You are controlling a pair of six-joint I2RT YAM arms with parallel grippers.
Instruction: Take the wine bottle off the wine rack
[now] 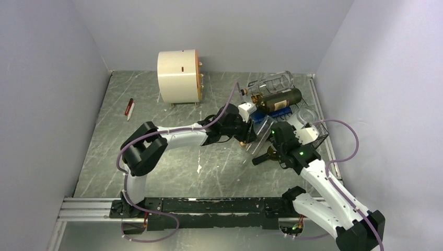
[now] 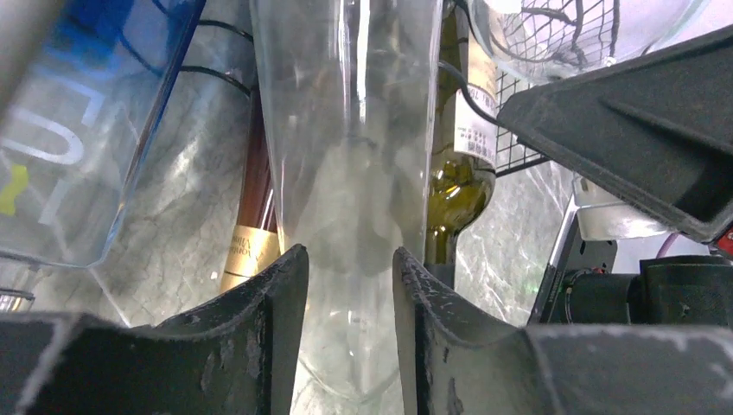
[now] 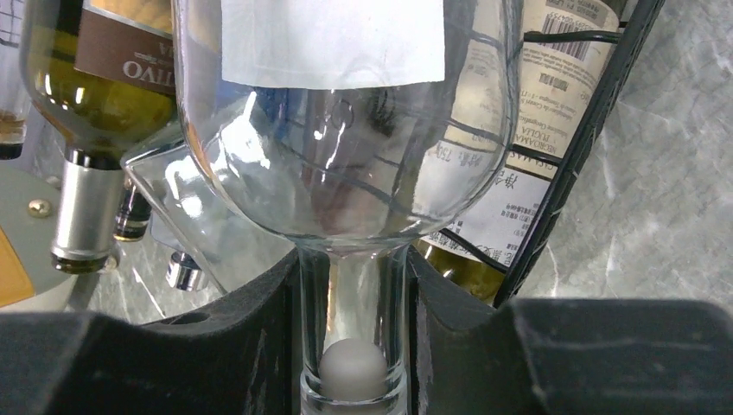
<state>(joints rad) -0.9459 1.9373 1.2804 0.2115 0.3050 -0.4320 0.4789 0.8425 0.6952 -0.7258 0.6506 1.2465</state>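
1. The right gripper (image 3: 353, 268) was pinching the thin neck of the round clear bottle (image 3: 346, 164). This bottle had a white label, and a white ball sat inside its neck.
2. The left gripper (image 2: 350, 259) was still open in front of the slim clear bottle (image 2: 346, 130). The gap between its two fingers (image 2: 277, 294) was empty.
3. Both grippers were close together at the near left side of the wine rack (image 2: 519, 130).
4. The black wire rack stood by the right edge of the table (image 1: 172, 167), toward the far right corner.
5. A green bottle (image 2: 458, 186) with a pale label lay just behind the slim clear bottle, beside the rack's mesh.
6. A dark bottle (image 1: 279, 99) lay on its side on the rack, farther back.
7. Another clear bottle (image 1: 271, 83) lay on top of the rack, at its far end.
8. A cream drum (image 1: 178, 76) stood at the far edge of the table, well apart from the rack.
9. A small red and white thing (image 1: 129, 108) lay near the left edge.
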